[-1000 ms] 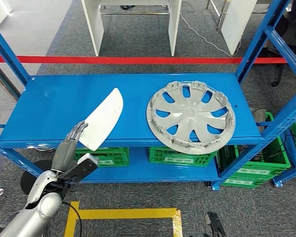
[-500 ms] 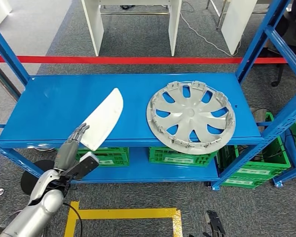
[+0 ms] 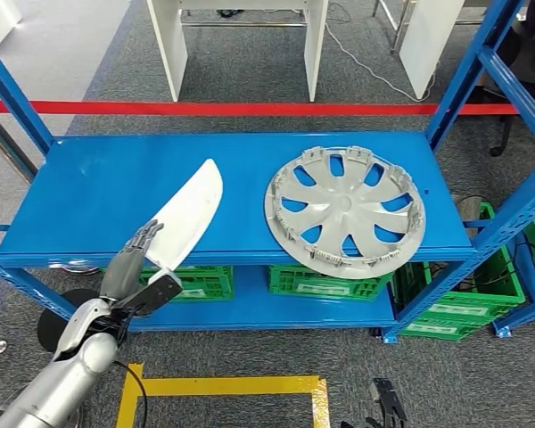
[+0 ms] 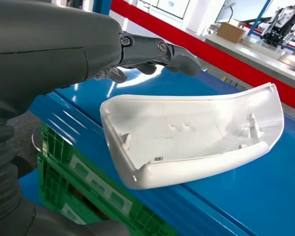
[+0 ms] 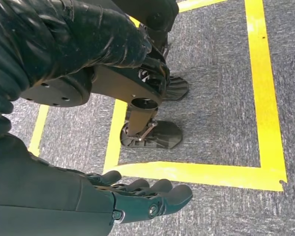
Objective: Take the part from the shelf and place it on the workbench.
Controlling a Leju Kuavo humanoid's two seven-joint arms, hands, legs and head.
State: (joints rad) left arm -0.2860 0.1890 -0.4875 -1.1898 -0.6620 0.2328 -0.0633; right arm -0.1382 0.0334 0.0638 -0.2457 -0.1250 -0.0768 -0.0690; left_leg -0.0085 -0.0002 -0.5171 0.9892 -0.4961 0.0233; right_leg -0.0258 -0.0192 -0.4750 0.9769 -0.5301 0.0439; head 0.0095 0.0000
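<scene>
A white curved part point(image 3: 187, 214) lies on the blue shelf point(image 3: 96, 187), its near end jutting over the front edge. My left hand point(image 3: 131, 260) is at that near end with its fingers point(image 4: 175, 55) stretched out over the part's point(image 4: 190, 142) hollow inner side and the thumb below; nothing is gripped. My right hand point(image 5: 138, 201) hangs by my side above the floor, fingers loosely extended and holding nothing.
A silver hubcap point(image 3: 345, 209) lies on the right half of the shelf. Green crates point(image 3: 318, 283) sit on the lower level. Blue uprights point(image 3: 466, 80) frame the rack. Behind it run a red tape line point(image 3: 251, 109) and white table legs point(image 3: 170, 45). Yellow floor tape point(image 3: 218, 386) marks my spot.
My left hand has crept a little forward and up toward the white part's near end. The part and hubcap have not moved.
</scene>
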